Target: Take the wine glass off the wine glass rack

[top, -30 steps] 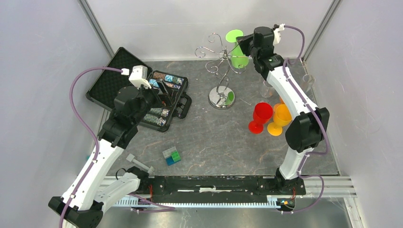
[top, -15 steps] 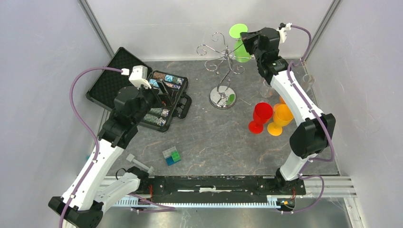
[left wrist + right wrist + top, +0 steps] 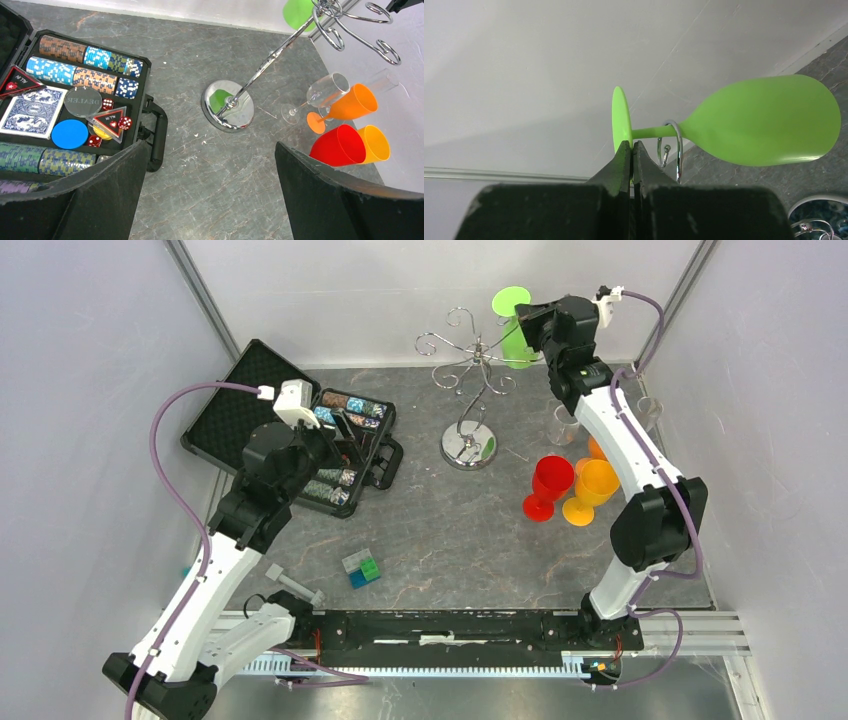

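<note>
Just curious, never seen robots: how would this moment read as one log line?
right gripper: shut on green wine glass foot | stem: inside wine glass rack hook | left gripper: open, empty

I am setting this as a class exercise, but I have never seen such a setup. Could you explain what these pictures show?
Two robot arms are bolted at the near edge of a grey table. One picture looks down from above. The other two come from a camera on each wrist. On the table are an open poker chip case, a silver wine glass rack and several glasses, including a red glass. The left gripper is open and holds nothing. The right gripper pinches the foot of a green wine glass, whose stem sits in a loop of the rack.
</note>
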`<state>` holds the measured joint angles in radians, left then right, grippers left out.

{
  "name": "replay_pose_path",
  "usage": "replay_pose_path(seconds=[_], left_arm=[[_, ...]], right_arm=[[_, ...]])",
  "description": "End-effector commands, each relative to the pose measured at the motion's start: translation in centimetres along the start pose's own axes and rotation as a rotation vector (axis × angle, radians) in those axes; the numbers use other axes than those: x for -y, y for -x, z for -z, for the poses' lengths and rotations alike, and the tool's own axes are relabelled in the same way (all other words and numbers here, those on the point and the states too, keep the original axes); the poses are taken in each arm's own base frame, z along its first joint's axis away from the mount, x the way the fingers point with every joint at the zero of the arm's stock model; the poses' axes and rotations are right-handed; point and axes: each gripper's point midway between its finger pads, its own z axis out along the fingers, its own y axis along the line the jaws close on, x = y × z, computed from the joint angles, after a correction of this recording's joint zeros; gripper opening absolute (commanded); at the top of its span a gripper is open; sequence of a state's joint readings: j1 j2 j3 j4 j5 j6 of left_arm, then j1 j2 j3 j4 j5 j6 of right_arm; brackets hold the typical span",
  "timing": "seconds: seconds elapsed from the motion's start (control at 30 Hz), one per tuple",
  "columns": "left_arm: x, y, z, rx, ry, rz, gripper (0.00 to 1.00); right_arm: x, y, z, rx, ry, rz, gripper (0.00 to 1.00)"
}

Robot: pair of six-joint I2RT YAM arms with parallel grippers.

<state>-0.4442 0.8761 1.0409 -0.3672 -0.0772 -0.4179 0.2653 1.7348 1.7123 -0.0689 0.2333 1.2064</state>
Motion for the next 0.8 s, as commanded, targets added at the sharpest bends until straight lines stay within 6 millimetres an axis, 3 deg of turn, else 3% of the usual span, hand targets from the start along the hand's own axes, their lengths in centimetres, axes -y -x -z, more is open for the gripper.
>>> replay_pose_path(seconds=[0.0, 0.4, 0.77], left_arm=[[0.1, 1.1, 0.1, 0.042, -0.004, -0.019, 1.00], [0.2, 0.9, -0.2, 0.038, -0.010, -0.009, 1.00], [0.1, 1.0, 0.0, 0.042, -0.008, -0.011, 1.00]], right_arm=[[-1.6, 1.7, 0.0, 0.045, 0.044, 0.005, 0.00], [-2.7, 1.4, 3.6, 0.004, 0.095, -0.020, 0.00], [-3.7, -1.3, 3.2, -0.118, 0.162, -0.065, 0.00]])
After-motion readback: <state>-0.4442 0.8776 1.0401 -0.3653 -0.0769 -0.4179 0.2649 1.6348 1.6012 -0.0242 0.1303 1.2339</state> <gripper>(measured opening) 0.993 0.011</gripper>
